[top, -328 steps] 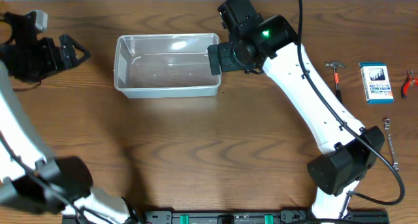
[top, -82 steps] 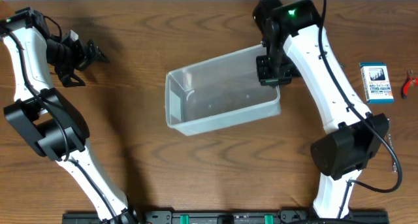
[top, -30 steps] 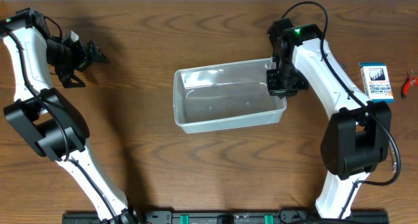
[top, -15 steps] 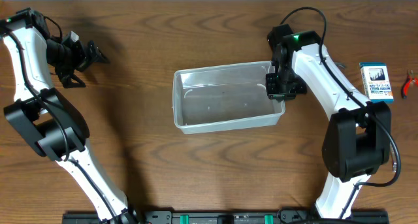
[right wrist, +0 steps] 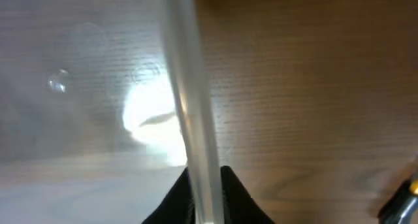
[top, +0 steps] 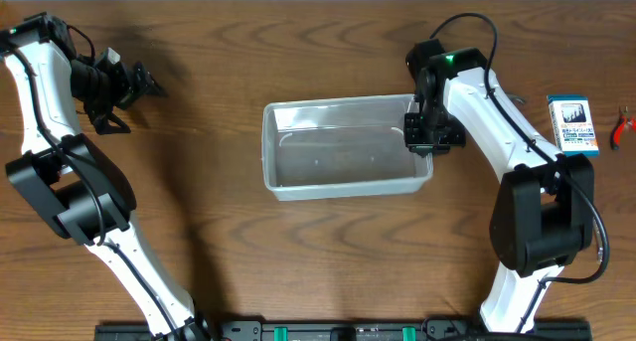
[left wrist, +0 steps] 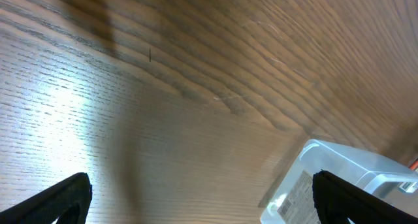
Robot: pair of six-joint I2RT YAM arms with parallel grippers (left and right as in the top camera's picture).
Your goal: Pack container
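Note:
The container (top: pixel 338 152) is a clear rectangular tub that lies empty in the middle of the table, long side across. My right gripper (top: pixel 421 132) stands over its right short wall. In the right wrist view that wall (right wrist: pixel 189 106) runs up between the two black fingers (right wrist: pixel 238 194), which sit close against it on both sides. My left gripper (top: pixel 139 83) hovers at the far left, pointing right, apart from the tub. In the left wrist view it (left wrist: pixel 202 198) is open and empty, and a clear corner of the container (left wrist: pixel 326 178) shows beyond.
A blue-and-white box (top: pixel 571 125) and red pliers (top: pixel 622 125) lie at the right edge of the table. A dark tool end with a yellow spot (right wrist: pixel 401 201) shows at the lower right of the right wrist view.
The container has moved to the right and a little towards me, and now lies slightly askew. My right gripper has stayed on its right wall. The left arm has moved down.

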